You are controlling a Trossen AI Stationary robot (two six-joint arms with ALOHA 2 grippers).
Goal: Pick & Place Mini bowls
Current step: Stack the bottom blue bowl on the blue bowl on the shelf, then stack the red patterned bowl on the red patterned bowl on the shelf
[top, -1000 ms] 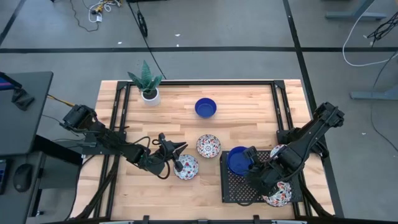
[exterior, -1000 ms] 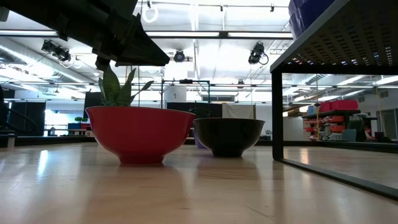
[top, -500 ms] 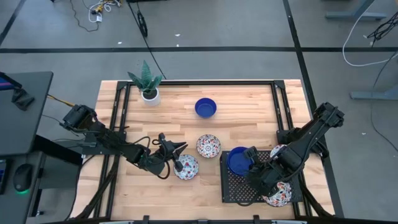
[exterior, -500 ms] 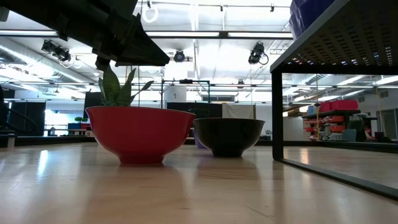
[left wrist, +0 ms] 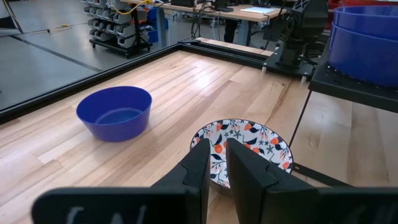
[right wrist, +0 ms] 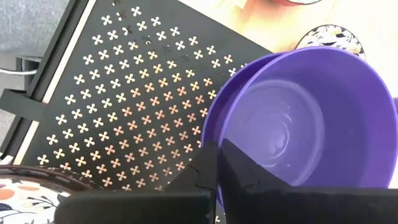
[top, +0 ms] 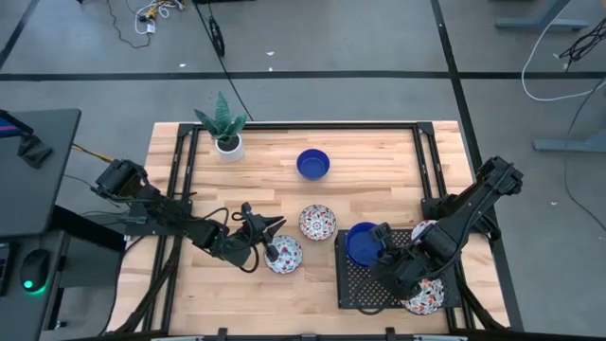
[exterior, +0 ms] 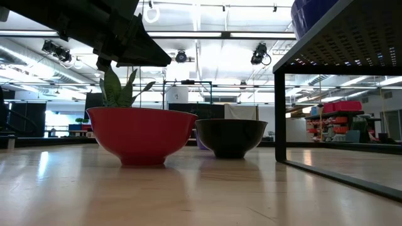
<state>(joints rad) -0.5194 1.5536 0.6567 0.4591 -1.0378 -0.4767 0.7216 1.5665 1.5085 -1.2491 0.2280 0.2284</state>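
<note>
My right gripper (top: 383, 251) (right wrist: 217, 152) is over the far left part of a black perforated rack (top: 355, 289), shut on a blue mini bowl (top: 361, 243) (right wrist: 292, 124). That bowl seems nested in a second blue bowl (left wrist: 364, 53). My left gripper (top: 281, 224) (left wrist: 217, 163) hovers above the table between two floral mini bowls (top: 283, 255) (top: 317, 223), touching neither. Its fingers are a narrow gap apart with nothing between them. Both floral bowls stand on their bases on the wood. Another blue bowl (top: 312, 163) stands farther back. My right gripper pinches the blue bowl's rim (right wrist: 208, 134) on its right side, one finger inside the bowl and one outside. The fingers come steeply from above. The bowl stays upright over the rack. Whether it rests in the bowl beneath or hangs just clear, I cannot tell.
A floral bowl (top: 426, 296) (right wrist: 25, 190) sits on the rack's near right part under my right arm. A potted plant (top: 227, 142) stands at the far left corner. Dark frame rails (top: 185, 170) run along the table's left, far and right sides.
</note>
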